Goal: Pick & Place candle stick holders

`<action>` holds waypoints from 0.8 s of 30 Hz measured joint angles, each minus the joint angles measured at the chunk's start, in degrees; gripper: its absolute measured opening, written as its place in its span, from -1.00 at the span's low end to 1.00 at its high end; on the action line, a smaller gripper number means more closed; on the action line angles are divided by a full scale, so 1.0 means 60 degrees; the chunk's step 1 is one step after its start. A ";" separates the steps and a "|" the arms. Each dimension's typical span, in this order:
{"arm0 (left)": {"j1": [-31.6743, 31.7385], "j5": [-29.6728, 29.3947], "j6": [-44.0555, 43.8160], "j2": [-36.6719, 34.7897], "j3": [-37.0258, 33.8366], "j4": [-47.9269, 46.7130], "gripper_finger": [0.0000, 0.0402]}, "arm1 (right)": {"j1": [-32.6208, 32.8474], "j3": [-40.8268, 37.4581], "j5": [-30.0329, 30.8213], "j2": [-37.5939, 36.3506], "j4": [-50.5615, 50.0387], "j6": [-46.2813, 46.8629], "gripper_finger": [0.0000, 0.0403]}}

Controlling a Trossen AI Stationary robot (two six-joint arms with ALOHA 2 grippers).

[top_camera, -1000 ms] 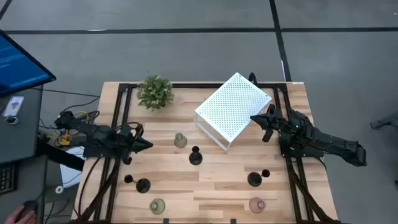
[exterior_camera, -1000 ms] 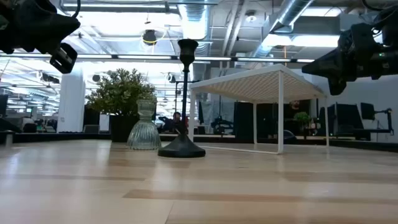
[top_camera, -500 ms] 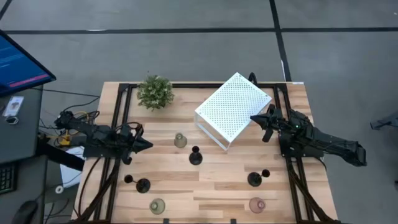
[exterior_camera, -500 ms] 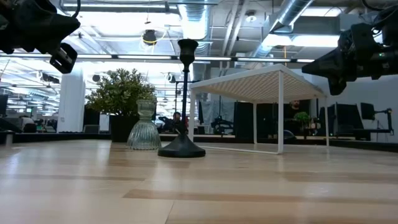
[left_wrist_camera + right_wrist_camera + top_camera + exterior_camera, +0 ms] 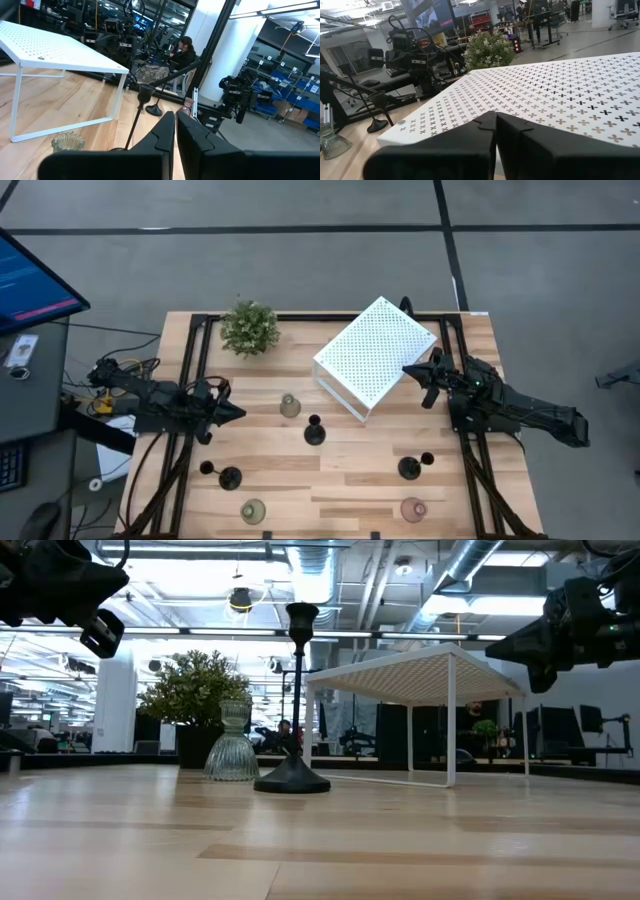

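My left gripper hangs closed and empty — the greenish glass holder stands upright just ahead, nearer me than my right gripper, closed too, over the white perforated box

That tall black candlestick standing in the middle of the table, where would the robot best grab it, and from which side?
Probably by the thin stem of the black candle stick holder, coming in level from the side. It stands upright on a wide round base that is too broad and flat to pinch, while the stem is slim enough for two fingers. The left gripper looks nearest; the white perforated box crowds the other side.
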 joint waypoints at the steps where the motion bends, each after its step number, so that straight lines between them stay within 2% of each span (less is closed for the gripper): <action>1: 0.0001 -0.0001 0.0000 0.0000 0.0001 0.0000 -0.92 | -0.0003 0.0000 0.0000 -0.0003 0.0004 0.0003 -1.00; 21: -0.0001 -0.0035 -0.0046 0.0007 0.0001 0.0203 -0.92 | 0.0000 -0.0003 0.0000 -0.0003 0.0000 0.0003 -1.00; 24: -0.0002 -0.0033 -0.0972 0.0007 0.0001 0.0304 -0.92 | -0.0002 -0.0002 0.0000 -0.0002 0.0002 0.0002 -1.00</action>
